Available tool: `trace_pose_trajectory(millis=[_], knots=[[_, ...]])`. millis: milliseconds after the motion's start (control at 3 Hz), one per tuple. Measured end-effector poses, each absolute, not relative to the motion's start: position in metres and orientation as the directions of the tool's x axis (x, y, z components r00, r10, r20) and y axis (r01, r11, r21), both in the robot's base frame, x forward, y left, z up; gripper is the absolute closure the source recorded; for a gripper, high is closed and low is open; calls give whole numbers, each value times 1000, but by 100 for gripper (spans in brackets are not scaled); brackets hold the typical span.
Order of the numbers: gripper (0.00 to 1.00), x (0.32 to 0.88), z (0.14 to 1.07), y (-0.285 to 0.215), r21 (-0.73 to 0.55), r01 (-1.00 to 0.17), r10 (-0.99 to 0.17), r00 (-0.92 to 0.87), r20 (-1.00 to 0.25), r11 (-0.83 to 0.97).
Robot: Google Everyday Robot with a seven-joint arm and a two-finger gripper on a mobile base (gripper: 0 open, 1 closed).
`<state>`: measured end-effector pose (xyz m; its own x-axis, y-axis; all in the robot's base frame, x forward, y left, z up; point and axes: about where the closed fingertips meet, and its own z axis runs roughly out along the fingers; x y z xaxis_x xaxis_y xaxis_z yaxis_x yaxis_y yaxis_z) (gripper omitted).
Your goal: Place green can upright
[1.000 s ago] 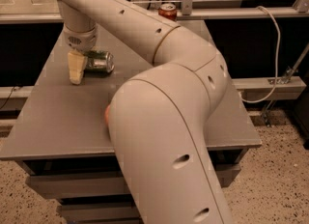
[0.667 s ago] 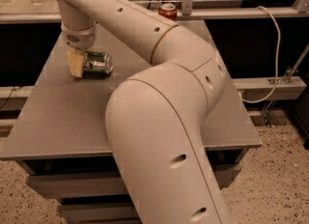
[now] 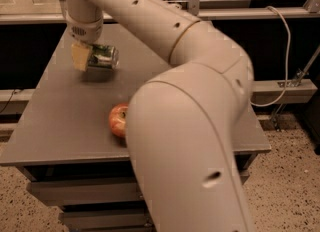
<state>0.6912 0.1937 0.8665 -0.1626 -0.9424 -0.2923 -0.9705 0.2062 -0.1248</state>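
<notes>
The green can (image 3: pixel 104 56) lies on its side at the far left of the grey table (image 3: pixel 60 126). It is shiny green with silvery markings, and its end faces right. My gripper (image 3: pixel 89 57) comes down from above and is shut on the can. One yellowish finger (image 3: pixel 79 57) shows against the can's left side; the other finger is hidden behind the can. A shadow lies on the table just under the can, so it seems to hang slightly above the surface.
A red and yellow apple (image 3: pixel 119 120) lies near the table's middle, partly hidden by my large white arm (image 3: pixel 190 141). The arm covers the table's right half. A railing and a white cable (image 3: pixel 286 51) run behind the table.
The gripper and the green can have risen slightly from the table, with the can still on its side. The arm has shifted and more of the apple shows now.
</notes>
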Motion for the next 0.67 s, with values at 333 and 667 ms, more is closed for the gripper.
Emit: trace_pose_trajectory(millis=[333,667], knots=[[100,683,930,174,-238,-953,-893,-64,-446,187],[100,674,965,159,-303,-939,-809,47,-585,164]])
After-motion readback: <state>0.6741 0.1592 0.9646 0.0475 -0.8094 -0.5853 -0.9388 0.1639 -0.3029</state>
